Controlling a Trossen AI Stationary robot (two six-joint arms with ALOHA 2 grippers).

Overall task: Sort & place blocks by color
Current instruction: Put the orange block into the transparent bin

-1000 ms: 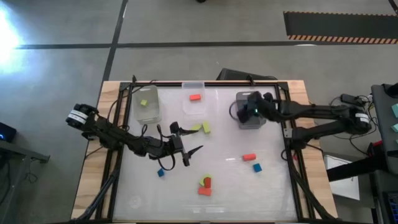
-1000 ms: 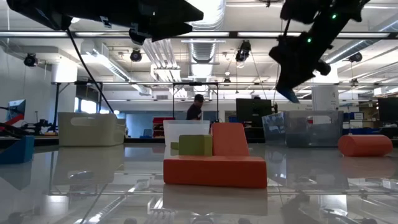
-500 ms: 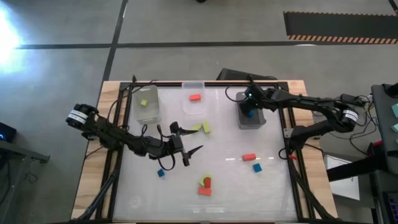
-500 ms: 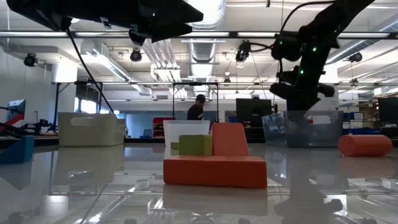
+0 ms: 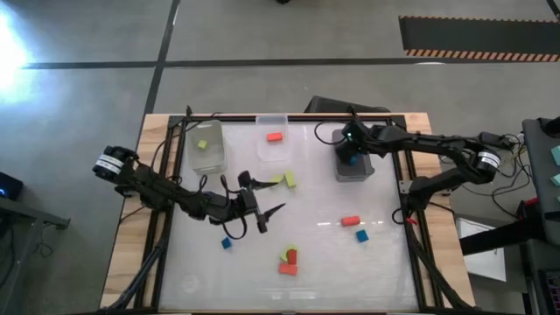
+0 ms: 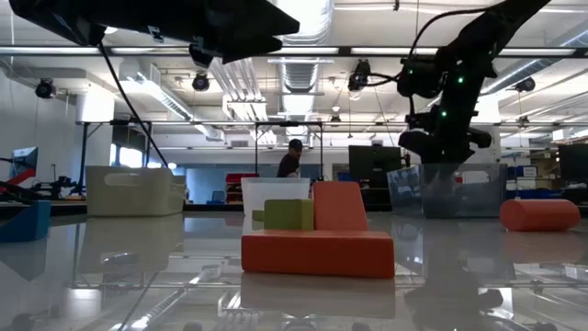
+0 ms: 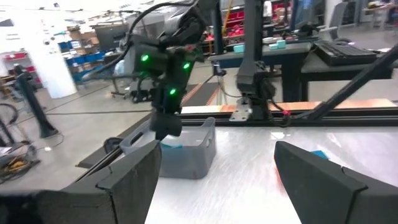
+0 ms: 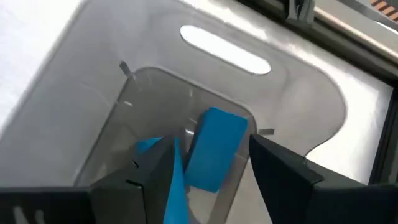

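My right gripper (image 5: 350,154) (image 8: 210,171) points down into the grey bin (image 5: 357,172) at the far right. It is open, and a blue block (image 8: 216,154) lies tilted in the bin below its fingertips, next to more blue (image 8: 149,146). My left gripper (image 5: 267,208) (image 7: 211,180) hovers open and level over the table's middle, holding nothing. A lime block (image 5: 203,144) lies in the clear bin (image 5: 210,159) at the far left. A red block (image 5: 275,136) lies in the middle bin (image 5: 272,120).
Loose blocks lie on the table: lime ones (image 5: 283,179) beside my left gripper, a blue cube (image 5: 226,242), a red bar (image 5: 351,220), a blue cube (image 5: 361,235), and a red-and-green cluster (image 5: 289,261) near the front. A person (image 6: 290,158) stands in the room behind.
My right gripper has come down toward the grey bin with the blue block and tipped further downward. The block, held at its fingertips above the bin a second ago, now lies inside the bin.
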